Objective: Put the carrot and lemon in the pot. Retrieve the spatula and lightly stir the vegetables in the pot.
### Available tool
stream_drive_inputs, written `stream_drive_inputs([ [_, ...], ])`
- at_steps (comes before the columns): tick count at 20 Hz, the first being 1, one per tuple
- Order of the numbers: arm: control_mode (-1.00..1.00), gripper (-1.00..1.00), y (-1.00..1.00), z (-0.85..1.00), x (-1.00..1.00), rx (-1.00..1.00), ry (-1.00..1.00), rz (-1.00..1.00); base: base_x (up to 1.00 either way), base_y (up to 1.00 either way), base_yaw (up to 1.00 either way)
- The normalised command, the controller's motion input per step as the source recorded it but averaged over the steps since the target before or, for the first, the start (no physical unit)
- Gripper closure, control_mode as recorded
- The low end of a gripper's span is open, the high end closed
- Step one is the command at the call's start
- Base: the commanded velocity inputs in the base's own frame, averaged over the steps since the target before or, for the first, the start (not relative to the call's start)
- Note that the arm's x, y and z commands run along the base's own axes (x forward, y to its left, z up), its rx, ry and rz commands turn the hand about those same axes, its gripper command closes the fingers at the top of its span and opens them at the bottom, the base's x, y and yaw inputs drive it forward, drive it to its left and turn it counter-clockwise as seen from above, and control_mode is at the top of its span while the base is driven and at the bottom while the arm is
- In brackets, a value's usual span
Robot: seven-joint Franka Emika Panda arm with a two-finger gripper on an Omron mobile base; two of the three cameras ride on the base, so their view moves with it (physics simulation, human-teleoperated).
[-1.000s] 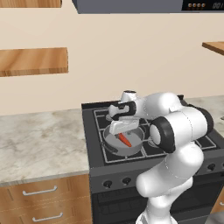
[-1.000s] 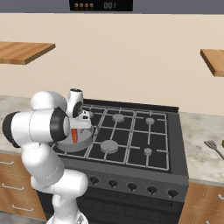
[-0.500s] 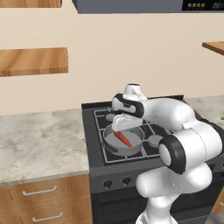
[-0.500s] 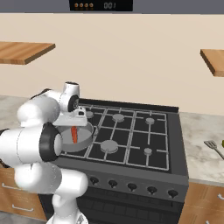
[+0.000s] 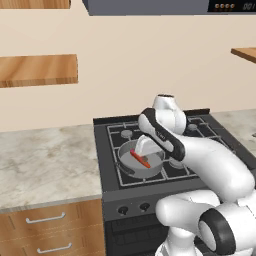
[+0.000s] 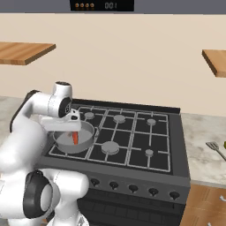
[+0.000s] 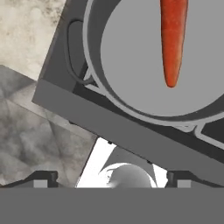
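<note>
From the left base view, you see the carrot (image 5: 140,159) lying inside the pot (image 5: 126,167), which sits on the front-left burner of the stove (image 5: 112,187). The arm bends over the pot, its hand just above the rim on the right side.

From the right base view, you see the pot (image 6: 62,142) on the same near-left burner with the carrot (image 6: 75,137) in it, partly under the hand. Far right, on the marble tabletop (image 6: 198,145), the spatula (image 6: 215,148) lies near the picture's edge.

From the hand view, you look down on the carrot (image 7: 173,39) resting on the pot (image 7: 131,57) floor. The pincer (image 7: 109,178) stands wide and holds nothing, fingertips (image 7: 43,178) well apart.
</note>
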Motion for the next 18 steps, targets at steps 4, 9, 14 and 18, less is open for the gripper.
stream_drive_inputs([
  [4,-1.00,-1.00,-0.32,0.05,-0.59,0.00,-0.14,-0.03,0.00,0.00,0.00],
  [9,-1.00,-1.00,-0.47,0.20,-0.42,0.00,-0.12,-0.07,0.00,0.00,0.00],
  [14,-1.00,-1.00,-0.24,0.58,-0.42,0.00,-0.02,-0.07,0.00,0.00,0.00],
  [18,-1.00,-1.00,-0.16,0.43,-0.32,0.00,0.00,-0.05,0.00,0.00,0.00],
])
